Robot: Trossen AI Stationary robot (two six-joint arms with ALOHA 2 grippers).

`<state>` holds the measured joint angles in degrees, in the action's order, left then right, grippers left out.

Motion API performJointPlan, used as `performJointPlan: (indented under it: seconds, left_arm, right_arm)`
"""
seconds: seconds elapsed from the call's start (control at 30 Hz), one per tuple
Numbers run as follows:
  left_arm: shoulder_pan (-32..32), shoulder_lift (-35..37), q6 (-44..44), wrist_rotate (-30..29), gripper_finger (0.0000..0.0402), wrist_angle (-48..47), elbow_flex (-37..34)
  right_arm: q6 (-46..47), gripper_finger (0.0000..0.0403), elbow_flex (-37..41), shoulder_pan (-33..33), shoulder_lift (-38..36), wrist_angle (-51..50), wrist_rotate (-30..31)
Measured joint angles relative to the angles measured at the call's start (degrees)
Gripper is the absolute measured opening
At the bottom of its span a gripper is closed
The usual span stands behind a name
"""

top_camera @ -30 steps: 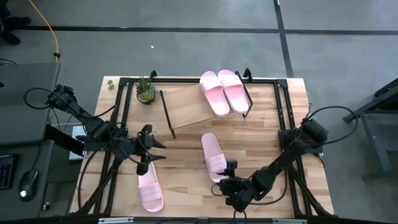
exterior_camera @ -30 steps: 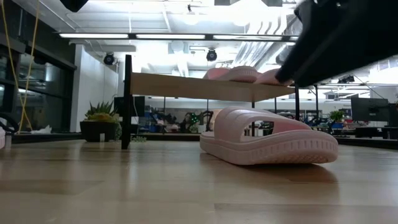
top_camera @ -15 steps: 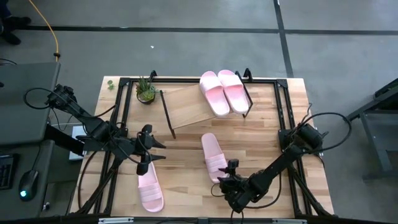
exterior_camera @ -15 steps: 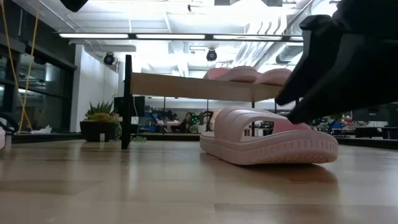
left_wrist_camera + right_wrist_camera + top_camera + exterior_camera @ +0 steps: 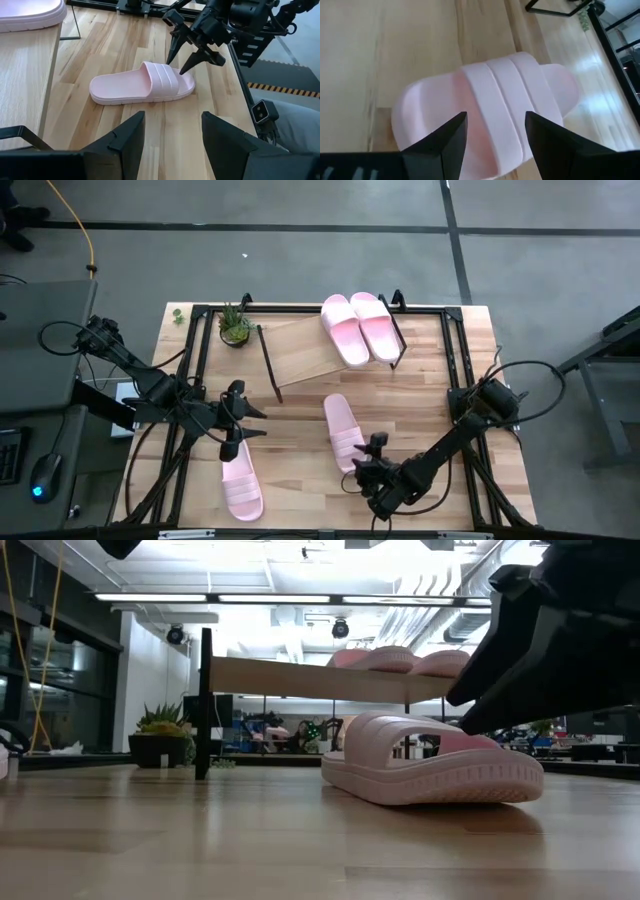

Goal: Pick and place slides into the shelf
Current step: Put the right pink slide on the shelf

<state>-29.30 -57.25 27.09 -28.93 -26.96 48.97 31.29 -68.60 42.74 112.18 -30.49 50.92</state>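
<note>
a: where do the slides lie?
b: two slides (image 5: 358,326) sit on the shelf (image 5: 305,350) at the far right; one slide (image 5: 344,431) lies mid-desk (image 5: 290,425), another (image 5: 241,484) near left.
a: and the end effectors?
b: right end effector (image 5: 374,448), fingers apart, hovers at the middle slide's near end; left end effector (image 5: 250,423), fingers apart, waits left.

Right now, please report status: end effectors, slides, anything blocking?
Right end effector open, poised over centre slide. Left end effector open, idle above near-left slide. Two slides on shelf. Nothing blocking.
</note>
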Motion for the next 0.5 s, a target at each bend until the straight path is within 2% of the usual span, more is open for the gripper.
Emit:
performJointPlan:
  seconds: [0.5]
  left_arm:
    - [0.0,0.0,0.0,0.0,0.0179,0.0,0.0]
  right_arm:
    - [0.0,0.0193,0.0,-0.3,1.6,-1.1,-1.0]
